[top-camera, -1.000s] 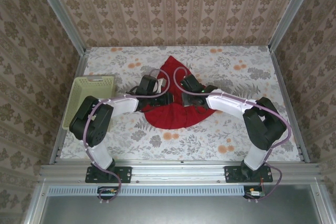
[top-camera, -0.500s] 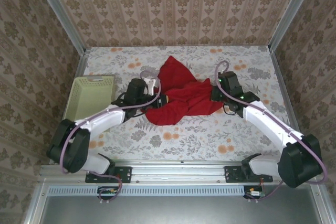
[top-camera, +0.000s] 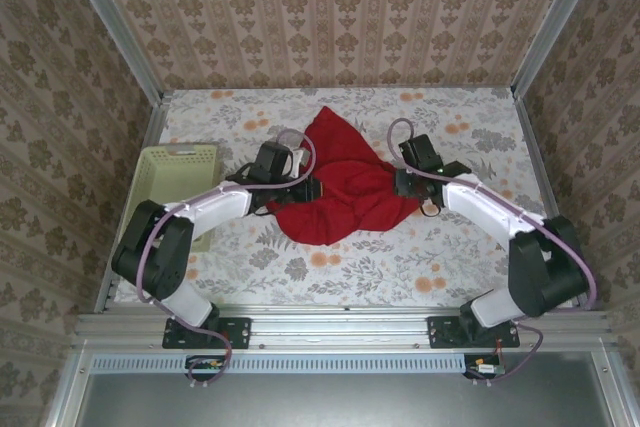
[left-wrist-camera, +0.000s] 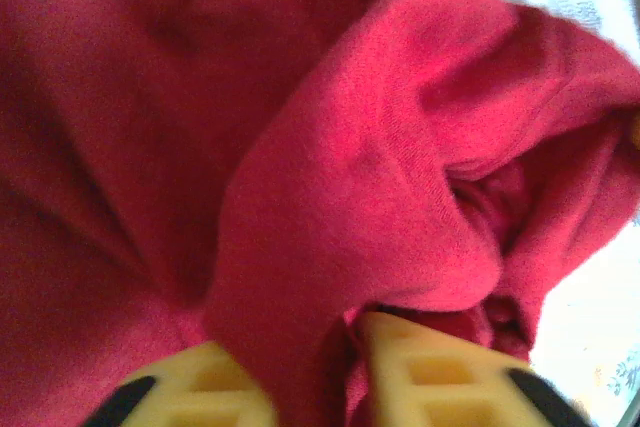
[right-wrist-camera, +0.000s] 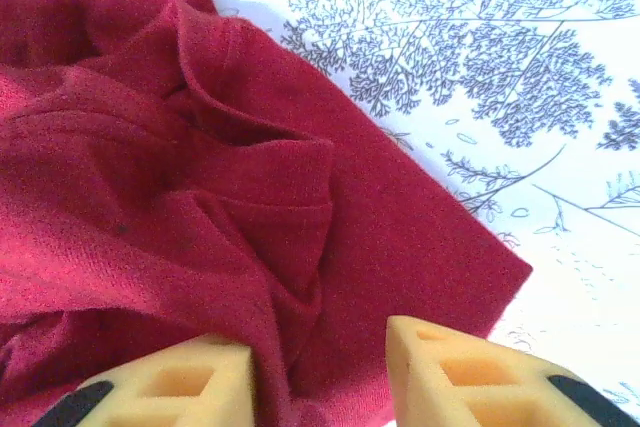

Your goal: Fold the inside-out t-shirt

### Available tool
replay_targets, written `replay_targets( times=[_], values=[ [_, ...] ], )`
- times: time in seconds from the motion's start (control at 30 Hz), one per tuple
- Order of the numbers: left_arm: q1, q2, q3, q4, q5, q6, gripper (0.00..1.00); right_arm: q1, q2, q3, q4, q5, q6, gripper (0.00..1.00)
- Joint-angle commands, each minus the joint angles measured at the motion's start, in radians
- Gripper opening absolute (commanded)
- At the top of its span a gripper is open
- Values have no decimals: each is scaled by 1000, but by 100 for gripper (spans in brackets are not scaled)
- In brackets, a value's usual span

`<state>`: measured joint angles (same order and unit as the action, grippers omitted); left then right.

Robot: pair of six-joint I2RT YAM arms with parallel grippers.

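**Item:** shirt [top-camera: 340,192], red, one, bunched in a crumpled heap on the flowered table [top-camera: 450,257], lying between my two grippers.

**Left gripper** [left-wrist-camera: 315,372]: a ridge of cloth runs up between my fingers. Whether it is pinched or merely resting there, I cannot tell.

**Right gripper** [right-wrist-camera: 320,372]: fingers parted, nothing held. A cloth corner lies loose beneath and ahead of them.

**Step, by my reckoning:** spreading out, with folding not begun.

**Next move calls for:** firm holds on two edges, drawn apart until the cloth lies flat.

**Writing, brands, labels:** none legible.
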<state>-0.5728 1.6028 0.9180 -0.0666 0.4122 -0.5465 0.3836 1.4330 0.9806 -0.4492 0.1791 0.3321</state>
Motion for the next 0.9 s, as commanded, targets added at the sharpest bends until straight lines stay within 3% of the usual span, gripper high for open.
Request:
replay_targets(
  times=[0.0,0.1,0.2,0.37,0.7,0.87],
  values=[
    [-21,-40,49,-154,-54,38,37,53,-137,20,-62,-75,-54,47],
    [-44,-110,28,-225,-136,44,48,161,-156,13,-56,-144,3,50],
    [-86,-167,-9,-209,-134,6,55,253,-119,-2,-2,-149,57,55],
    [-134,-176,-85,-44,-84,-124,56,292,0,23,66,-151,81,58],
    [-139,-59,-110,106,-69,-196,44,300,161,40,84,-50,115,61],
    [-137,-8,-110,116,-67,-183,33,300,212,60,70,55,136,50]
  ],
)
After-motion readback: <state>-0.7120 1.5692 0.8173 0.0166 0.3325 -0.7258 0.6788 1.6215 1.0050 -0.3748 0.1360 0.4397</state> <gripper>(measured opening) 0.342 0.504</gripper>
